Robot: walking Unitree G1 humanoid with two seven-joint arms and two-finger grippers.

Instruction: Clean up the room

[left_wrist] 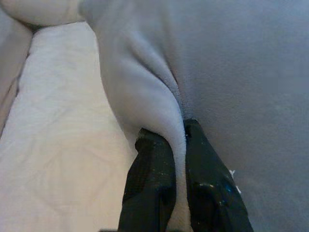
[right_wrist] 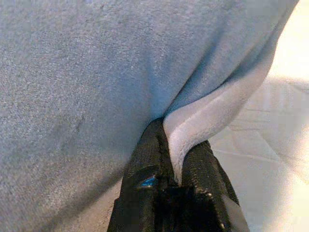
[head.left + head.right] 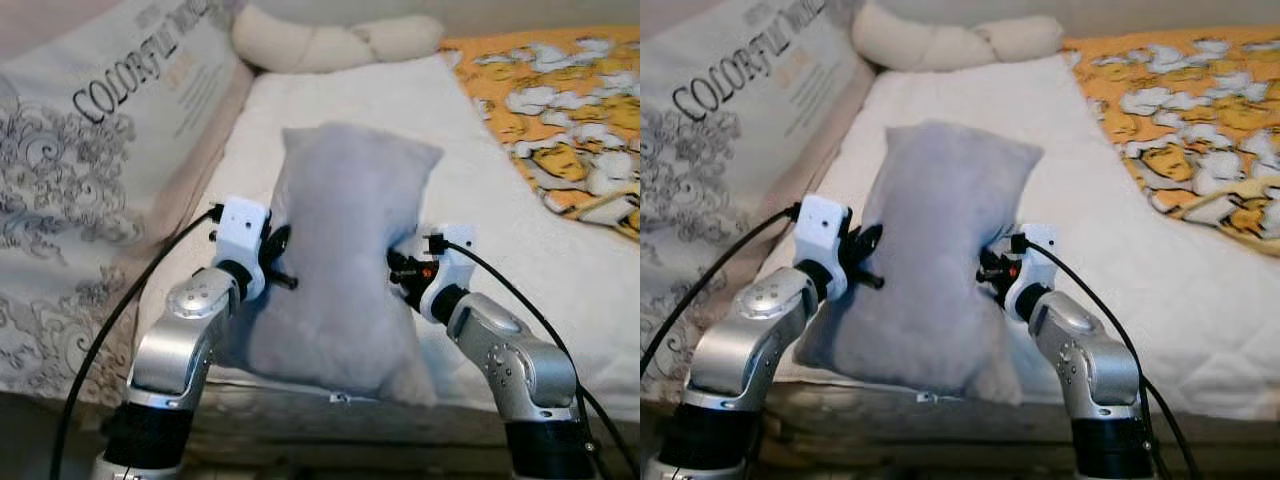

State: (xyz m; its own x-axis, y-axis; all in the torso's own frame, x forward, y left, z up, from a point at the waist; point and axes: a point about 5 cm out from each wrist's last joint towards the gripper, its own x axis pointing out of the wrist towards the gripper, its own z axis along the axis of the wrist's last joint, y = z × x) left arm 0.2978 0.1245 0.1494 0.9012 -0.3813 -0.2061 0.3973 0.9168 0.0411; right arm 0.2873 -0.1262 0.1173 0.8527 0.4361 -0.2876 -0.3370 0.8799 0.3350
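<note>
Soft grey plush pillow, centre frame on white quilted bed (near edge): left end effector and right end effector each clamped on a side fold.

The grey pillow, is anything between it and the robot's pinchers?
No. The left gripper and right gripper each pinch a fold of the grey pillow, one on each side, above the white mattress.

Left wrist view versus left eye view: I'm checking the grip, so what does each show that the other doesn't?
The wrist view gives the close-up: black fingers pinching a fold of the grey pillow.

The eye view adds the right gripper on the pillow's other side, the printed cushion and the orange blanket.

Both show the left gripper, pillow and white mattress.
</note>
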